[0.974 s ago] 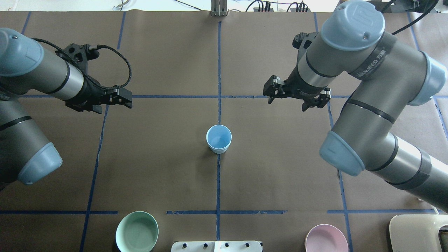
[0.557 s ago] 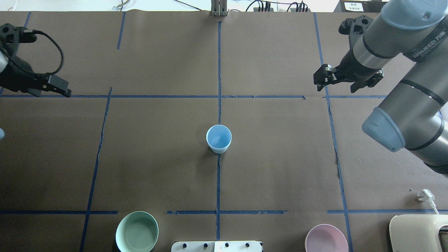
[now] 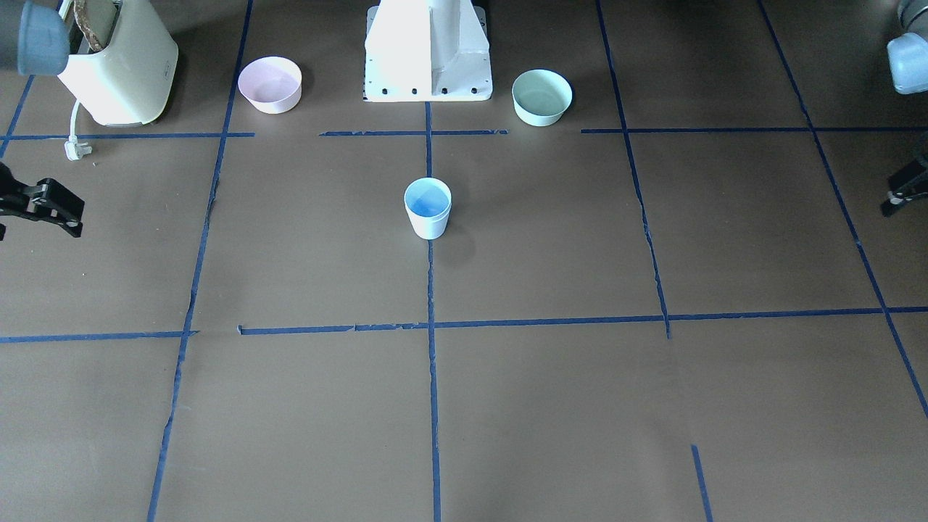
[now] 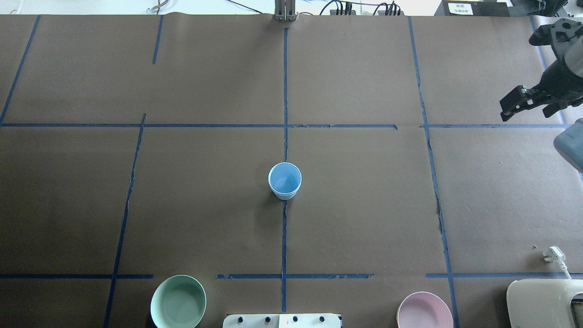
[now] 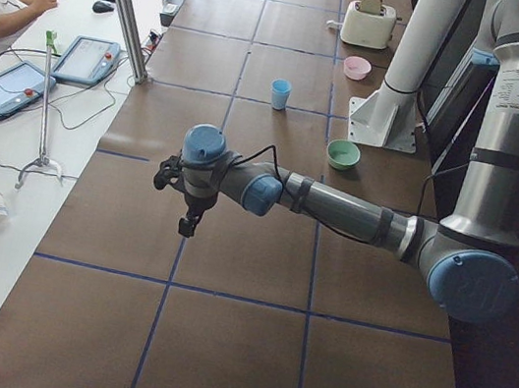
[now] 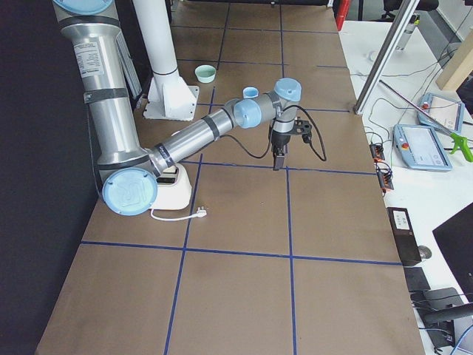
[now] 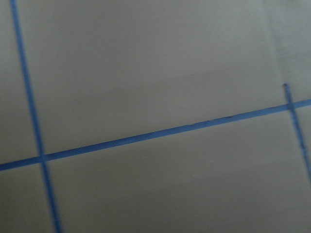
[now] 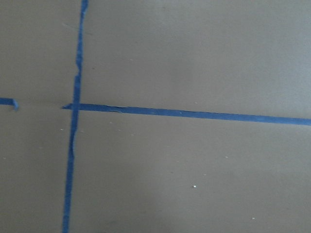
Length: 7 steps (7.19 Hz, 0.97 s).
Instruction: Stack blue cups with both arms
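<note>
Blue cup (image 4: 284, 181) is the one tumbler shape I see; I cannot tell whether a second is nested inside it. Closest to me are my white pedestal (image 3: 428, 51), the mint-green bowl (image 4: 178, 301) on my left, the pink bowl (image 4: 424, 310) on my right, and further right a cream toaster (image 3: 119, 61) with its white plug (image 4: 553, 253) lying on the counter (image 4: 205, 205). Past them the cup stands upright on the centre tape line (image 4: 283, 237), mid-counter. Farther out, my right tool (image 4: 528, 111) hangs over the right part of the counter, fingers spread wide with nothing between them, well apart from the cup. My left tool (image 5: 186, 227) hangs off to the left, pointing down; whether it is spread or closed, I cannot tell. Both wrist cameras see only brown paper and blue tape.
</note>
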Each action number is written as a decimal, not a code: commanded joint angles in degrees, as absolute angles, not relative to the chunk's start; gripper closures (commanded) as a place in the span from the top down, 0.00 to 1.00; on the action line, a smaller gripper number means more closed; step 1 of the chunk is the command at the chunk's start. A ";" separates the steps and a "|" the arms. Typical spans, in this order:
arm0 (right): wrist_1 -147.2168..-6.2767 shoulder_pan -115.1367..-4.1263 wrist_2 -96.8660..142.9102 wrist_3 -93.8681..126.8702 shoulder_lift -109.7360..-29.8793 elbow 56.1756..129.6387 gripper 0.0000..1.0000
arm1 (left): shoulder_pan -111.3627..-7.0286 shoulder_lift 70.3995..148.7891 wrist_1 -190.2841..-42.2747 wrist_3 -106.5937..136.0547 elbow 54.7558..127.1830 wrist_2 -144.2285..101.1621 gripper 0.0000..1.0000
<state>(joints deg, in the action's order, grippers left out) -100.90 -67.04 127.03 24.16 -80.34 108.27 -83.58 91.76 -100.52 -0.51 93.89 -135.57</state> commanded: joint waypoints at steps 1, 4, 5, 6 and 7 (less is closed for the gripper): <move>-100.90 -75.72 132.16 7.73 -82.70 99.46 1.00 | -91.56 91.84 -100.28 -14.92 85.19 -136.05 1.00; -100.72 -84.27 134.73 -7.37 -83.58 88.96 1.00 | -91.58 95.09 -90.90 -14.33 84.90 -136.14 1.00; -97.33 -85.16 135.17 -7.12 -84.72 88.16 1.00 | -91.58 95.10 -90.71 -13.89 84.90 -136.14 1.00; -93.47 -85.95 136.92 -7.12 -85.51 85.37 1.00 | -91.58 95.10 -89.57 -12.49 85.08 -136.14 1.00; -90.47 -86.57 138.67 -6.77 -85.60 83.17 1.00 | -91.58 94.92 -88.86 -11.87 84.82 -136.23 1.00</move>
